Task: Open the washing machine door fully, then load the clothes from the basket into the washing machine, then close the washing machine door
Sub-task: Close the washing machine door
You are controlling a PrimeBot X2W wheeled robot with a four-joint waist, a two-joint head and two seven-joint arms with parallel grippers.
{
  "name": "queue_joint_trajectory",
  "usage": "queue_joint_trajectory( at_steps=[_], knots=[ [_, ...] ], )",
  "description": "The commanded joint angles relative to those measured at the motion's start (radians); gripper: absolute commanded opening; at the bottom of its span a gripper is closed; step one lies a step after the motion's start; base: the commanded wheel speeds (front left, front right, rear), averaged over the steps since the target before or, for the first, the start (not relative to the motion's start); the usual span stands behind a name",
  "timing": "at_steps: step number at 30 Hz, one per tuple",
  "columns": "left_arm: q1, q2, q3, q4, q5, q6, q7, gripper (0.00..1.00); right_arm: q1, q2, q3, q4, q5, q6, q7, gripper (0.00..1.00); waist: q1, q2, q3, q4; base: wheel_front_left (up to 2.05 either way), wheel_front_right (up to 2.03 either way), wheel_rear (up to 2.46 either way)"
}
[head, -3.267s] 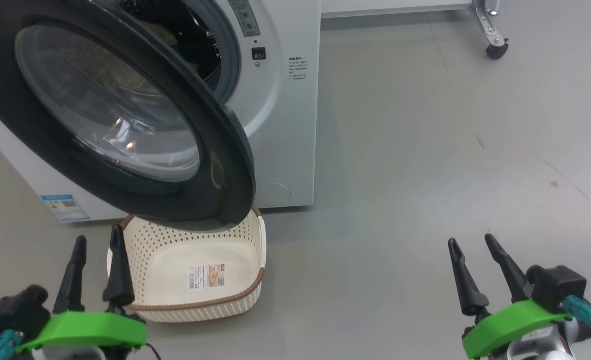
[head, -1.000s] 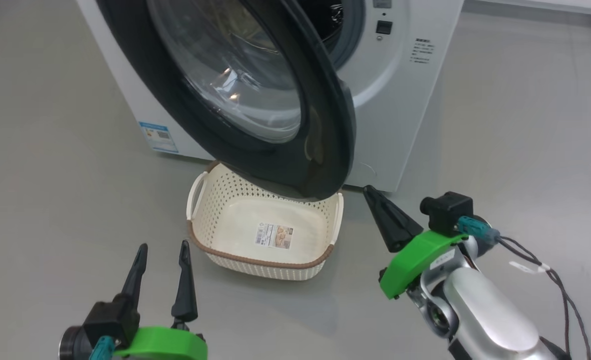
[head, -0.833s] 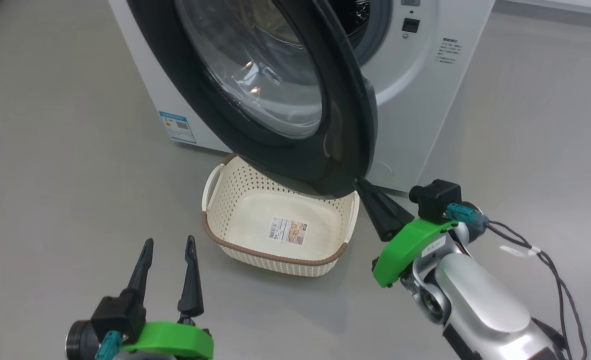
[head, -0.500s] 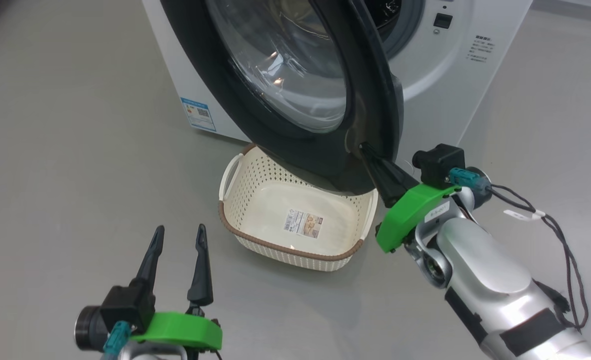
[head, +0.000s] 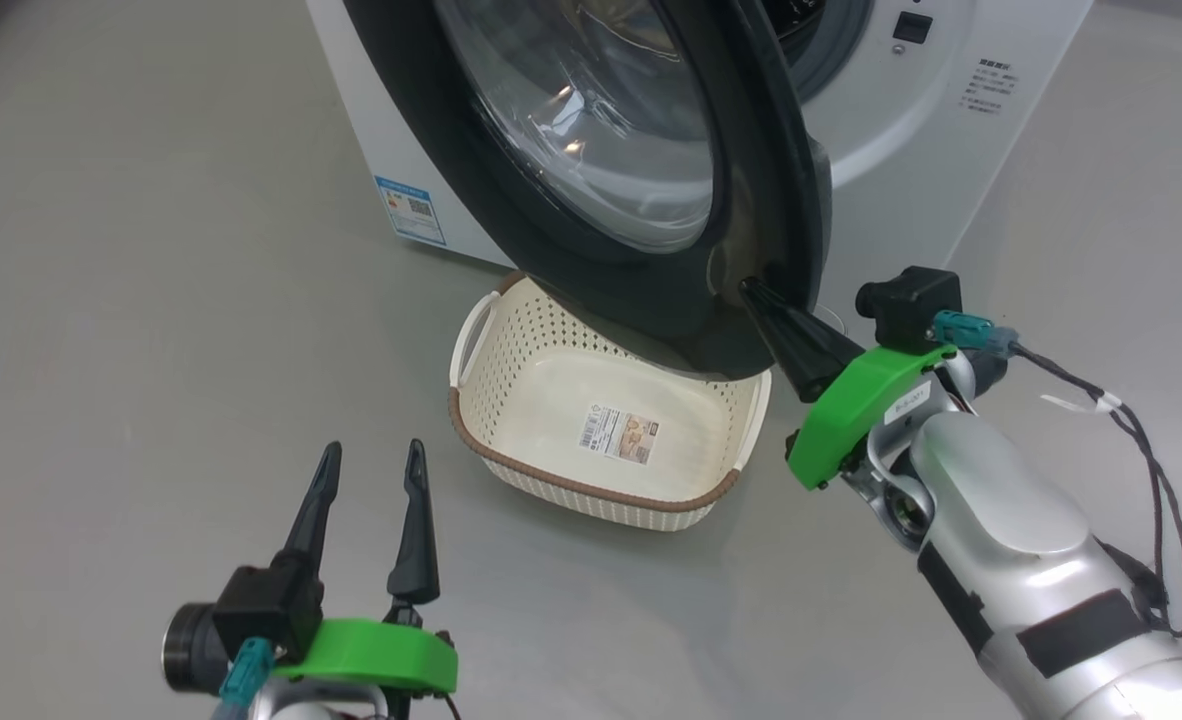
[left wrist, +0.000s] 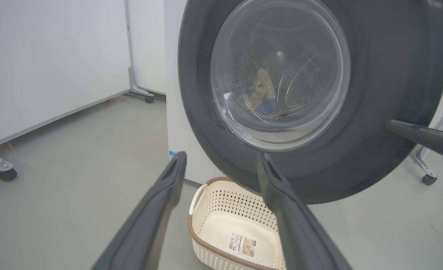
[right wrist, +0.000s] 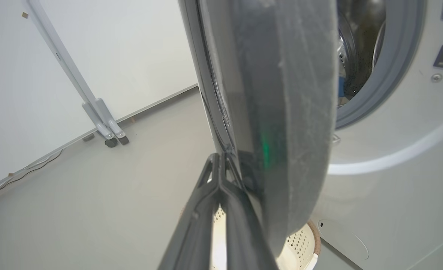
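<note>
Head camera high, downward; wrist cameras low, close — shared: door [left wrist: 375,93], probably basket [left wrist: 225,200].

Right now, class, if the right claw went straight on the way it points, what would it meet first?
The washing machine door: the shut right claw points at the outer face of its black rim and seems to touch it, though depth is unclear.

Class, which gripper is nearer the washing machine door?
Right. The right gripper, shut, touches the washing machine door near its rim; the left gripper, open, hangs well short of it.
</note>
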Motion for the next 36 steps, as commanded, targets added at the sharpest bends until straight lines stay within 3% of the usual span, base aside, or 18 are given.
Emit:
queue_joint_trajectory(
  at_steps=[1,14,27,36],
  knots=[
    [-0.044,-0.001,0.037,-0.032,0.011,-0.004,-0.014,1.00,-0.045,0.006,-0.010,-0.021,-0.011,0.002,-0.013,0.00,0.0000,0.0000,0.005,0.002,0.00,0.00,0.00],
    [-0.080,-0.033,0.019,-0.025,0.035,-0.035,-0.014,1.00,-0.136,-0.051,-0.142,0.065,-0.078,0.002,-0.014,0.00,0.0000,0.0000,0.043,0.044,0.00,0.00,0.00],
    [-0.115,-0.049,-0.036,-0.028,0.024,-0.052,-0.014,1.00,-0.293,-0.140,-0.245,0.213,-0.139,0.002,-0.014,0.00,0.0000,0.0000,0.088,0.134,0.00,0.00,0.00],
    [-0.144,-0.050,-0.115,-0.058,-0.031,-0.018,-0.014,1.00,-0.443,-0.238,-0.329,0.340,-0.200,0.002,-0.014,0.00,0.0000,0.0000,0.140,0.206,0.00,0.00,0.00]
  ],
)
